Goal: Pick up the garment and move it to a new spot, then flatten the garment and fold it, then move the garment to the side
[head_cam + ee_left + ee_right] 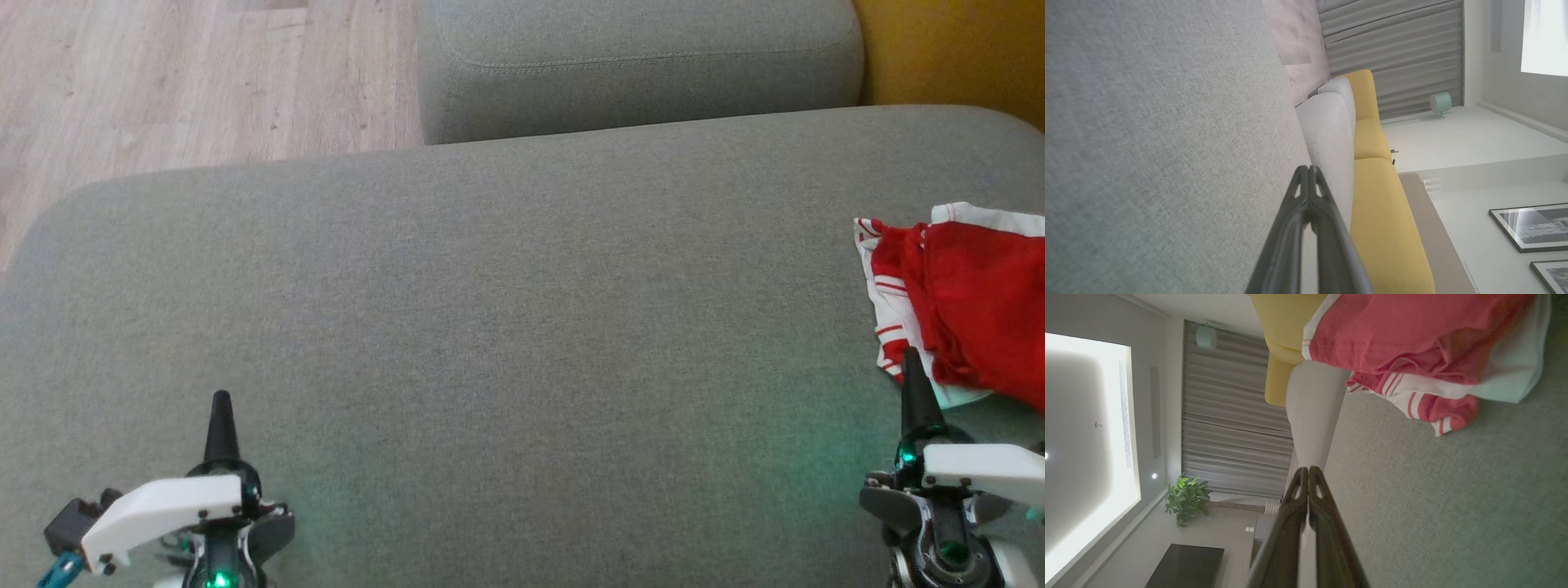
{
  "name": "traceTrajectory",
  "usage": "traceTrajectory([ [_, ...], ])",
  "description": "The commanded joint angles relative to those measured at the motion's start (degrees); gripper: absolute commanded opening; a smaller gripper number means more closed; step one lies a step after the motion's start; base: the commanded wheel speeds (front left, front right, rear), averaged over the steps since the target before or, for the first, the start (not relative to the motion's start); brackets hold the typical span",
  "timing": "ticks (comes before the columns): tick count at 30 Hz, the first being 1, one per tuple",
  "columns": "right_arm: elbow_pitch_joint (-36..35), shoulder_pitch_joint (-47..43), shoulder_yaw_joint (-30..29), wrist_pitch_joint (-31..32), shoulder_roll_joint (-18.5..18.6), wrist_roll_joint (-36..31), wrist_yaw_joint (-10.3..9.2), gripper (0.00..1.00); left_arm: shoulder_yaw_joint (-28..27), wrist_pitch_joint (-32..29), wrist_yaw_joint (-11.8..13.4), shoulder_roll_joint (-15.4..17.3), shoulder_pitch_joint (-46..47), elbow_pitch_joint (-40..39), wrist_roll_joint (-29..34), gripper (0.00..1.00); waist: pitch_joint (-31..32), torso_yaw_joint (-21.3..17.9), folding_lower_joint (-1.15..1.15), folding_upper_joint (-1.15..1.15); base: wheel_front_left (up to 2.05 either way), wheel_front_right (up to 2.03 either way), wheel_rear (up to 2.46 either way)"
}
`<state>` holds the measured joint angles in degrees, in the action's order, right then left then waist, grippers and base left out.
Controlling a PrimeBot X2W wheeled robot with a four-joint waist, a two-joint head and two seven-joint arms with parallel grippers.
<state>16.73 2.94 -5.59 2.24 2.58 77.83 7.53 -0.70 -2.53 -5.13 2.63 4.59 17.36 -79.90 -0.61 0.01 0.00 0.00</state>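
Garment (971, 310), red with white striped trim, lies bunched at the right edge of your grey cushion (490, 327), just beyond the right gripper (912, 363). Both it and the left gripper (220, 406) have fingers pressed together, holding nothing. Your left wrist view adds a yellow sofa (1384, 228); the right wrist view, a potted plant (1186, 498).

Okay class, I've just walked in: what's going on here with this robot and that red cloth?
A two-armed robot faces a wide grey cushion. A crumpled red and white garment lies at the cushion's right edge, not yet picked up. The right end effector is shut and empty, its tip close to the garment's near edge. The left end effector is shut too, over the cushion, far from the garment.
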Motion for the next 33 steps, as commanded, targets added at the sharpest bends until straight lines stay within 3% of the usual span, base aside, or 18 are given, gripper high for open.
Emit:
traceTrajectory([
  [1, -2.4, 2.8, 0.8, 0.5, 0.7, 2.2, -0.04, 0.00, -2.5, -0.7, -0.7, 0.3, 1.7, -2.3, -1.7, 0.00, 0.0, 0.0, 0.00, 0.00, 0.00, 0.00, 0.00],
  [21, -2.7, 3.2, -0.3, 3.8, 0.7, 14.7, -0.04, 0.00, -5.7, -3.9, -2.3, 0.3, 1.6, -3.3, -12.2, 0.00, 0.4, 0.0, 0.00, 0.00, 0.00, 0.00, 0.00],
  [33, -2.7, 3.2, -0.5, 3.9, 0.7, 14.7, -0.04, 0.00, -5.8, -3.9, -2.4, 0.3, 1.6, -3.3, -12.3, 0.00, 0.4, 0.0, 0.00, 0.00, 0.00, 0.00, 0.00],
])
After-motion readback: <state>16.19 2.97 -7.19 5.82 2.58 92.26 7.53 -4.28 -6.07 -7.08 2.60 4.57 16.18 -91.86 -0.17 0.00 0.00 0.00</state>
